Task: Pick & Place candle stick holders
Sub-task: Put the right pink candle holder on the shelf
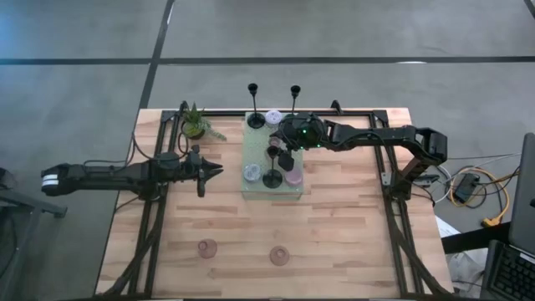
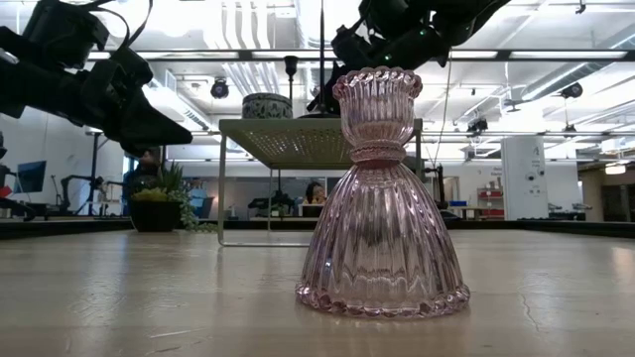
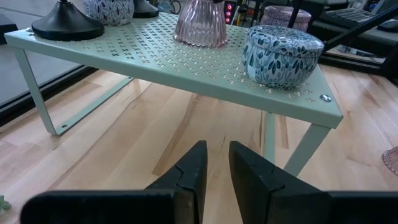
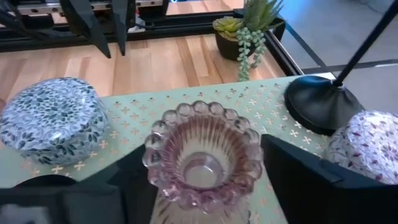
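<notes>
We see the rack near the desk's far edge, the plant at its left, and two holders near the front edge.

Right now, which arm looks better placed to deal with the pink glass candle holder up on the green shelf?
The right. Its gripper already straddles the pink glass holder on the green shelf, fingers open either side. The left gripper hangs beside the shelf, over bare table.

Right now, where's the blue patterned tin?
In the high view the blue tin sits on the green shelf's left side, beside a black candlestick base, right of the left claw.
</notes>
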Tool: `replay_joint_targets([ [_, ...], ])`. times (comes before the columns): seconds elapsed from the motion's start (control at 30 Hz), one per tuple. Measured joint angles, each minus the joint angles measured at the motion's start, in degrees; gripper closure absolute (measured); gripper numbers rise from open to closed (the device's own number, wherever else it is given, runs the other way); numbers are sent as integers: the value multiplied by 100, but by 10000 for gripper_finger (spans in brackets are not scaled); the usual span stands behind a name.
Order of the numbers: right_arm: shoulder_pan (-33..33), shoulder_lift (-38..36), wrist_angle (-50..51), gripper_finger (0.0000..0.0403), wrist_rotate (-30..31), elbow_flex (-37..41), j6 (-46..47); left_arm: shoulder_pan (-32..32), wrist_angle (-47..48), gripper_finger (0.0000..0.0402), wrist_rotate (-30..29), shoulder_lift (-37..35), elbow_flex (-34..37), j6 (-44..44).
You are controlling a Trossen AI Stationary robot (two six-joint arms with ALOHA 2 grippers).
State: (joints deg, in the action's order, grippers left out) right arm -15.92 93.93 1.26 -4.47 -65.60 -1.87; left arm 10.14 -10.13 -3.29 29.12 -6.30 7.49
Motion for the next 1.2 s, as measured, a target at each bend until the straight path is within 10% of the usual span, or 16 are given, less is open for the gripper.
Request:
replay_joint_targets([
  [0.4, 42, -272, 747, 73, -6, -84, 145, 0, -1, 330, 2, 0, 2, 0],
  [0.9, 245, -1745, 3769, 142, 6, -644, 894, 0, 17, 330, 0, 0, 2, 0],
  [1.2, 2369, -2937, 4586, 189, 674, -73, 3321, -1, 37, 330, 0, 0, 0, 0],
])
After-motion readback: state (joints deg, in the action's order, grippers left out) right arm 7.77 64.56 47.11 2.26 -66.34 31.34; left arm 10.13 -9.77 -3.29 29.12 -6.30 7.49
